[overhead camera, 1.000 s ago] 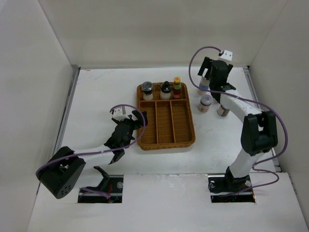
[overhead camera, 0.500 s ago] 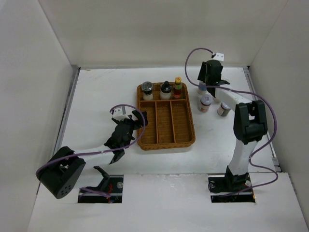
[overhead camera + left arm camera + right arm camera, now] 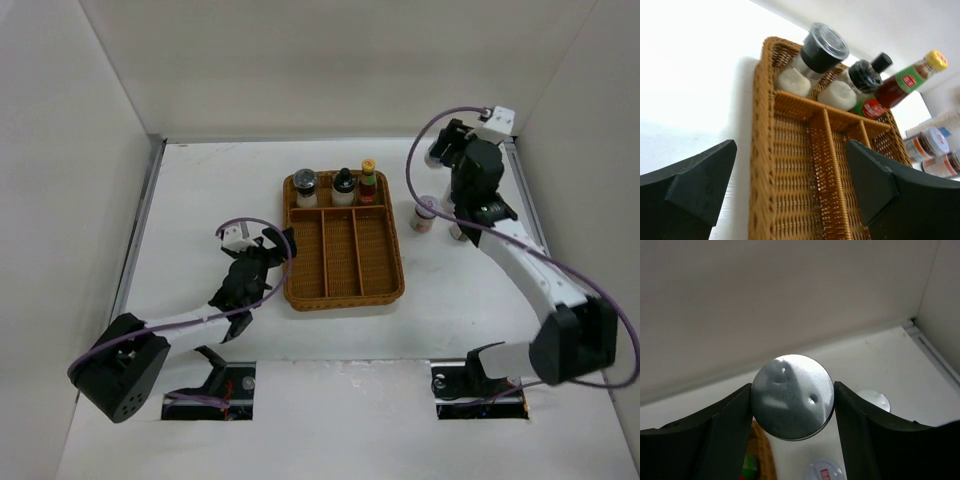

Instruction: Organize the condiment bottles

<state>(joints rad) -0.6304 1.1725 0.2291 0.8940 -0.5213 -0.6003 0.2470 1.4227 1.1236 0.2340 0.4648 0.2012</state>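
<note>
Right gripper (image 3: 792,390) clamps a silver-lidded bottle (image 3: 792,397); left gripper (image 3: 790,150) gapes empty beside wicker tray (image 3: 759,125).

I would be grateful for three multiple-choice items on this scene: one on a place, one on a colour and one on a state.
1. Where in the wicker tray does the red sauce bottle stand?
A. the far cross compartment
B. the left long compartment
C. the middle long compartment

2. What colour is that bottle's cap?
A. blue
B. yellow
C. white

3. What state is the right gripper in?
A. open and empty
B. out of view
C. shut on a silver-lidded bottle

Answers:
1 A, it stands at the far end, beside the black-capped bottle.
2 B, the left wrist view shows a yellow cap.
3 C, the right wrist view shows the round lid held between both fingers.
</note>
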